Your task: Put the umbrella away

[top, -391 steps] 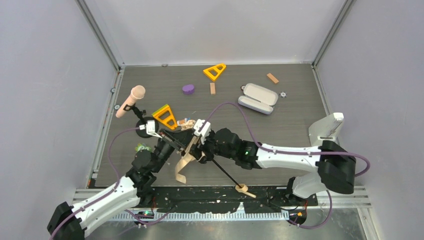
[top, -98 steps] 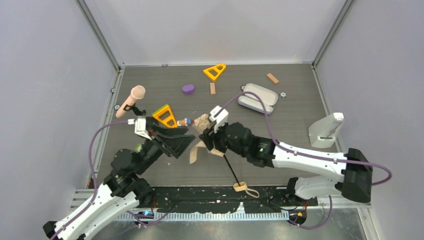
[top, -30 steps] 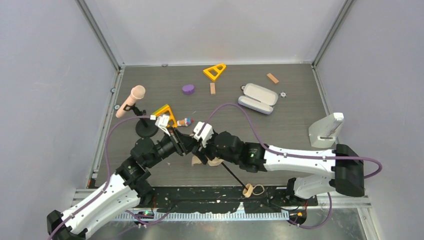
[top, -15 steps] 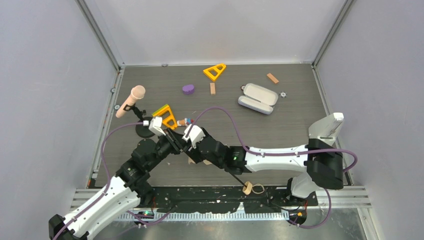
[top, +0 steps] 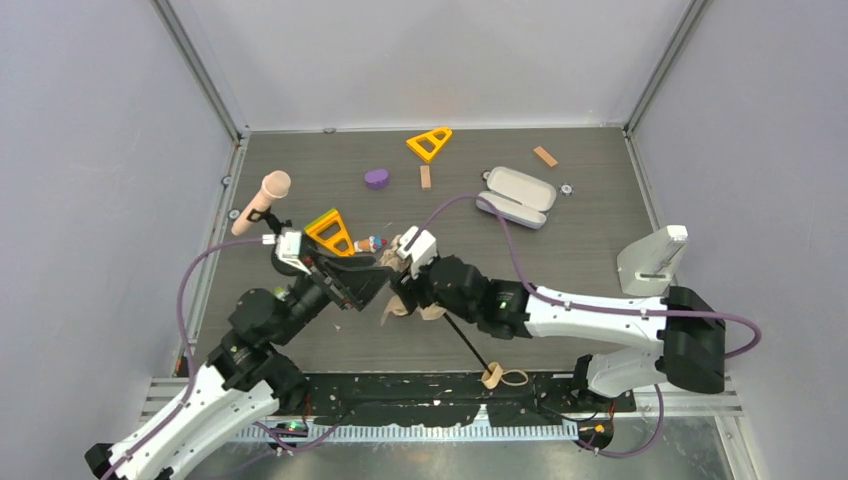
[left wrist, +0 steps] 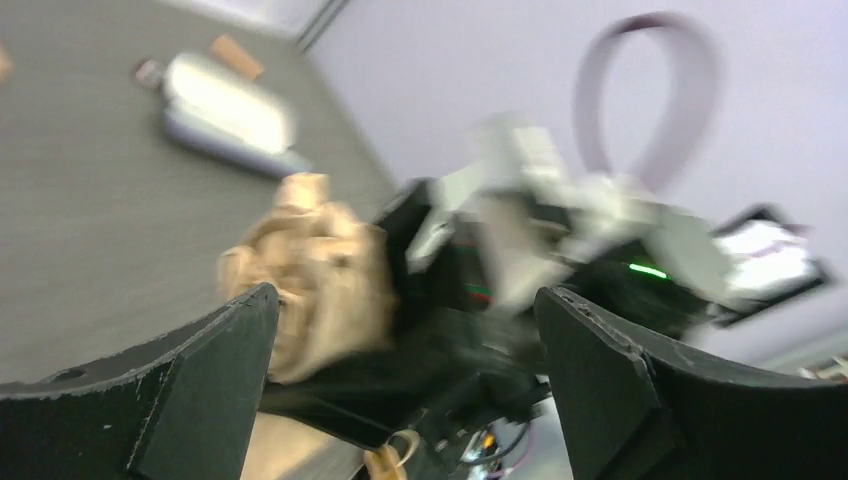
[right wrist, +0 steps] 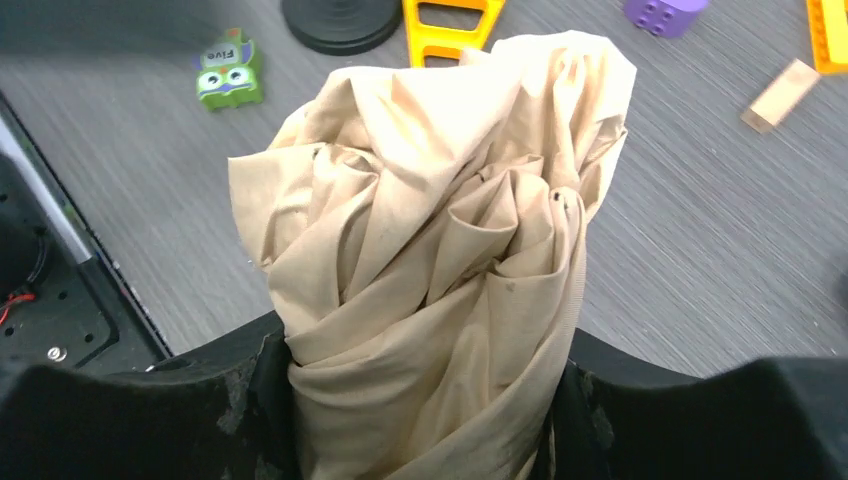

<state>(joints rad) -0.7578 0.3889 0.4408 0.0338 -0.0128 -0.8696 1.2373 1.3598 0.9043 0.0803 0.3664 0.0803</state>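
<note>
Though soft and crumpled, beige fabric umbrella [right wrist: 430,250] snug between right jaws; left jaws wide, empty.

- Table [top: 560,260] was a dark grey wood-grain top.
- Orange triangle [top: 332,232] and black stand base [right wrist: 340,22] lay near left fingers [left wrist: 200,400].
- Green block [right wrist: 228,68] lay ahead-left of right fingers [right wrist: 680,420].
- Lavender-grey case [top: 516,197], purple block [top: 376,178] and yellow triangle [top: 428,143] lay well beyond both.

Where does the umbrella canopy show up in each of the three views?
Top external: umbrella canopy bunched at centre, between the two arms.
Left wrist: canopy centre-left, beyond the spread left fingers.
Right wrist: canopy fills the centre, clamped between the right fingers.
Shared landmark: orange triangle, in top and right wrist; left wrist lacks it.
</note>
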